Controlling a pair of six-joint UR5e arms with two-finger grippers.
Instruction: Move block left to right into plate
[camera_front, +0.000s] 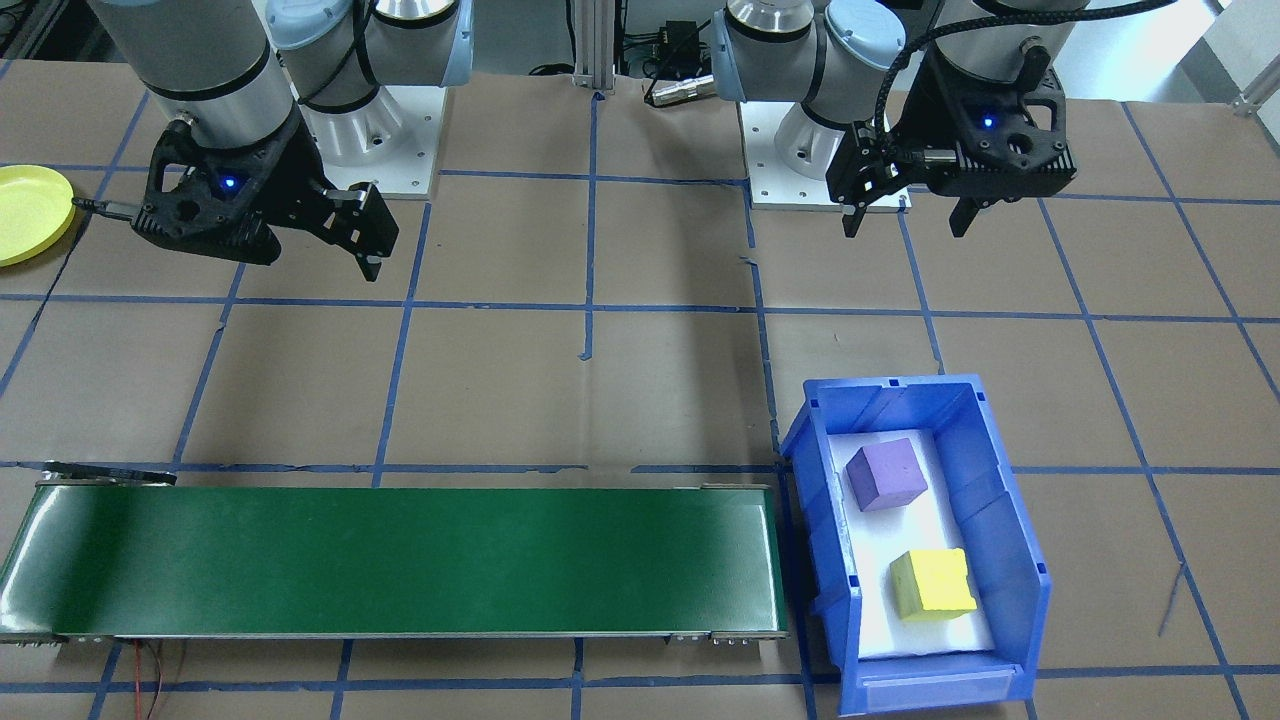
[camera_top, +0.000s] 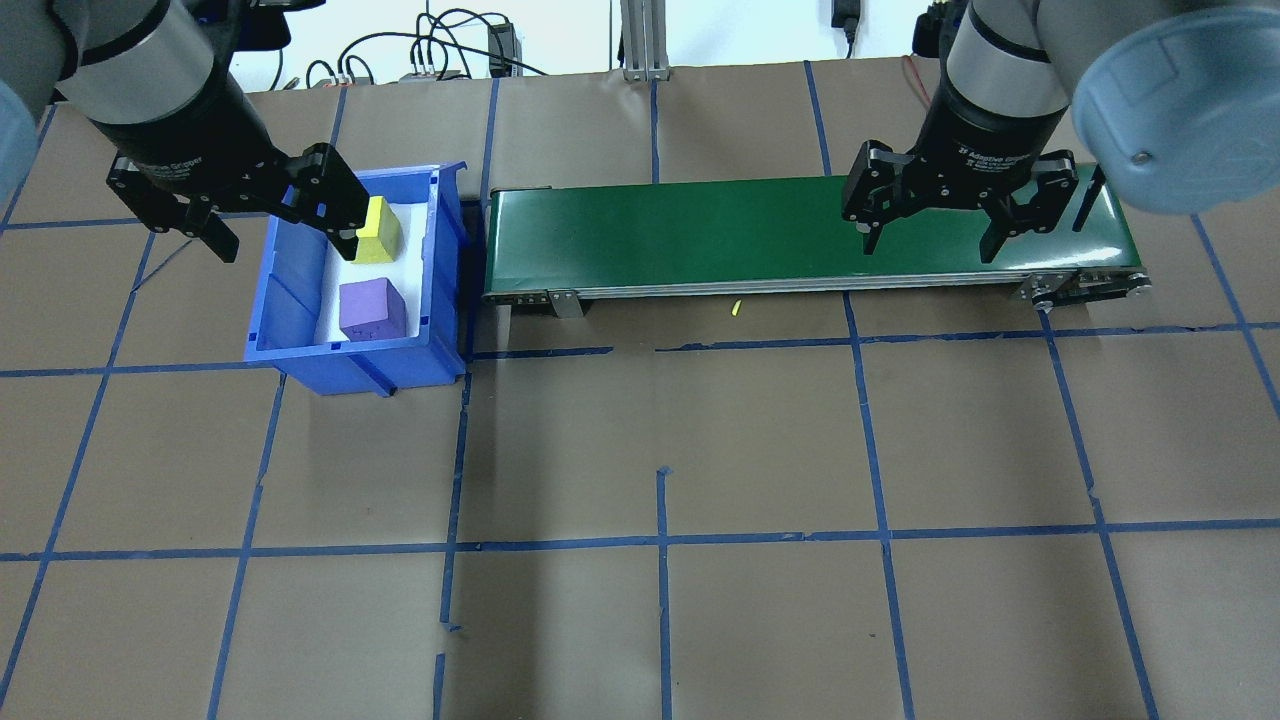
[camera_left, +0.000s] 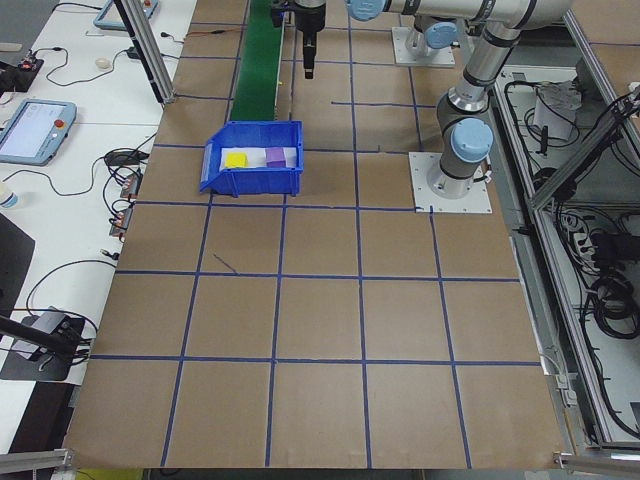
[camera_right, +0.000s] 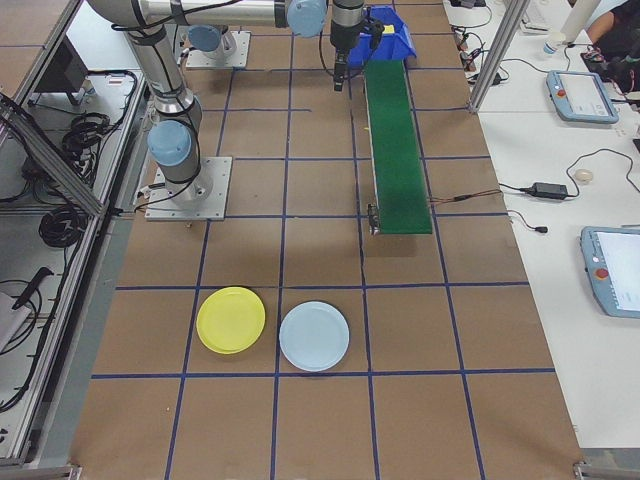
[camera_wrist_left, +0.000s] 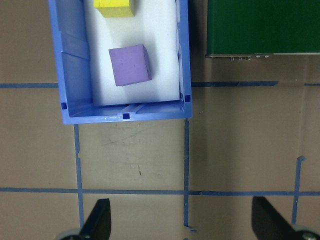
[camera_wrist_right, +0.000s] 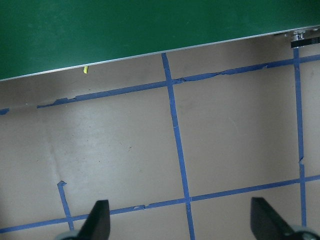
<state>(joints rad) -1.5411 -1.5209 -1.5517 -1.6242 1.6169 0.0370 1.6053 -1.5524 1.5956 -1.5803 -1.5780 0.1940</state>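
**Nothing grasped yet: blocks in the bin, both grippers empty**

Opening step, by the look of it. Purple block (camera_front: 886, 474) and yellow block (camera_front: 932, 584) both lying on the white liner inside the blue bin (camera_front: 1010, 520), apart from each other, purple nearer the robot's base. Bin standing just off the left end of the green conveyor (camera_front: 400, 560), close beside it.

Left gripper (camera_front: 908, 212) hanging above the worktop (camera_front: 650, 380) on the robot's side of the bin, jaws spread wide and holding nothing; in the left wrist view, bin and purple block ahead of the fingertips, not between them. Right gripper (camera_top: 930, 236) hovering near the far-right end of the conveyor, jaws likewise wide and empty.

Yellow plate (camera_right: 231, 319) resting on the worktop well beyond the right end of the conveyor, beside a pale blue plate (camera_right: 314, 336), with no block on it.

Next move, judged from this: advance the left gripper over the bin, descend between its walls, straddle one block squarely, then close. Narrow margin beside the bin walls likely the main care. Belt presumably the route toward the right arm.
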